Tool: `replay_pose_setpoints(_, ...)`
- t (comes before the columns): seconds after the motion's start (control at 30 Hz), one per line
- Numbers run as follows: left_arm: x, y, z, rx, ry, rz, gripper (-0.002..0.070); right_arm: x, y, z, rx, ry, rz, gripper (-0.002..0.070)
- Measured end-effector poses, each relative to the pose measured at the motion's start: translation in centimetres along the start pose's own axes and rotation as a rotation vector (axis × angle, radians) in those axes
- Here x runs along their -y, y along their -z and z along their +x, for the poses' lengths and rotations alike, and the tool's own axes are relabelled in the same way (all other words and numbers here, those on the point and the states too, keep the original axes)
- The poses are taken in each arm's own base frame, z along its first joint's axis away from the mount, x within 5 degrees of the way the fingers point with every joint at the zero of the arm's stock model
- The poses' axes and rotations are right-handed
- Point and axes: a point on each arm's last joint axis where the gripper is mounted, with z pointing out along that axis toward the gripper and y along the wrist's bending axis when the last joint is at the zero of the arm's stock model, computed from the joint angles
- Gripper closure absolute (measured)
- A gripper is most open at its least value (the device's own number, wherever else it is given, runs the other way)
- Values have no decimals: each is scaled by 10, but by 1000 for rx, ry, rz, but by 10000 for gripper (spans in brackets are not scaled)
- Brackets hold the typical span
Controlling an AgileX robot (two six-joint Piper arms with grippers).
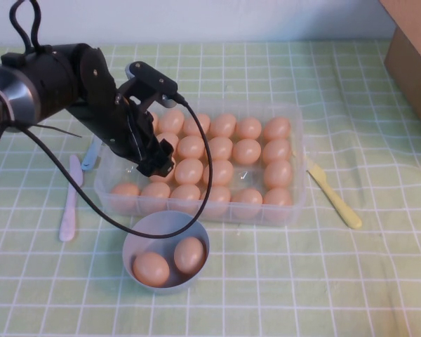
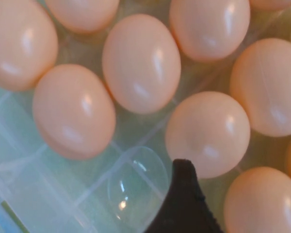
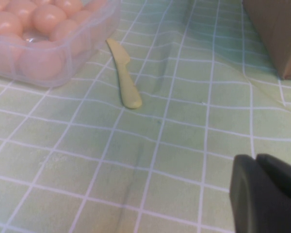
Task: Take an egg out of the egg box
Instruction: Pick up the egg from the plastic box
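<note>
The clear plastic egg box lies mid-table, filled with many peach-orange eggs. My left gripper is low over the box's left part, among the eggs. In the left wrist view one black finger reaches down beside an empty hollow, with an egg just beyond it and another egg on its inner side. The other finger is out of view, so the jaws stand open. My right gripper is shut and empty, low over the tablecloth, away from the box.
A grey-blue bowl with two eggs stands just in front of the box. A yellow plastic knife lies right of the box; purple and blue knives lie to its left. A cardboard box stands at the back right.
</note>
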Motion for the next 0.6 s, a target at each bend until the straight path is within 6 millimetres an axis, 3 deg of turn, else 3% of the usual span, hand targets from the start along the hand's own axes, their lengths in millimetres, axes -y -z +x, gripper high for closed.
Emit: replay_pose_setpoints(0.6,-3,-19,0,2,6,-9,216,0,0,0,0,0,0,694)
